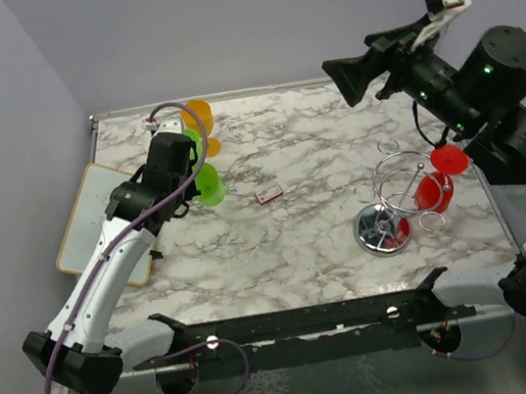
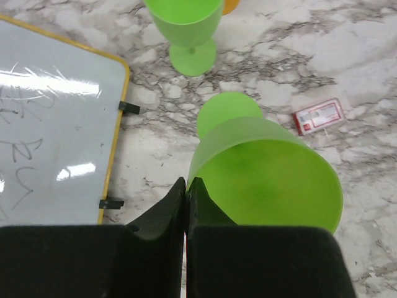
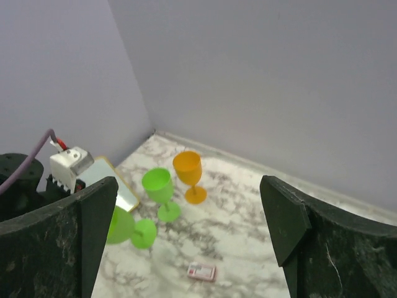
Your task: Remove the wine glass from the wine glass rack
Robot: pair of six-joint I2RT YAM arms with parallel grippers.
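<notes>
Tabletop [image 1: 299, 241] centre open — only small card [image 1: 268, 193]. Far-left crowded: green glass [image 2: 267, 180] in left pincer [image 2: 187, 185], upright glasses [image 3: 157, 184] behind. Rack [image 1: 397, 199] right.

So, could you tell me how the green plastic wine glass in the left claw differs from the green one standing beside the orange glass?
The held green plastic wine glass is tipped over, mouth towards the wrist camera; the standing green plastic wine glass is upright on its foot, beside the orange plastic wine glass. The left claw pinches the held one's rim; nothing touches the standing one. Both are green and stemmed.
</notes>
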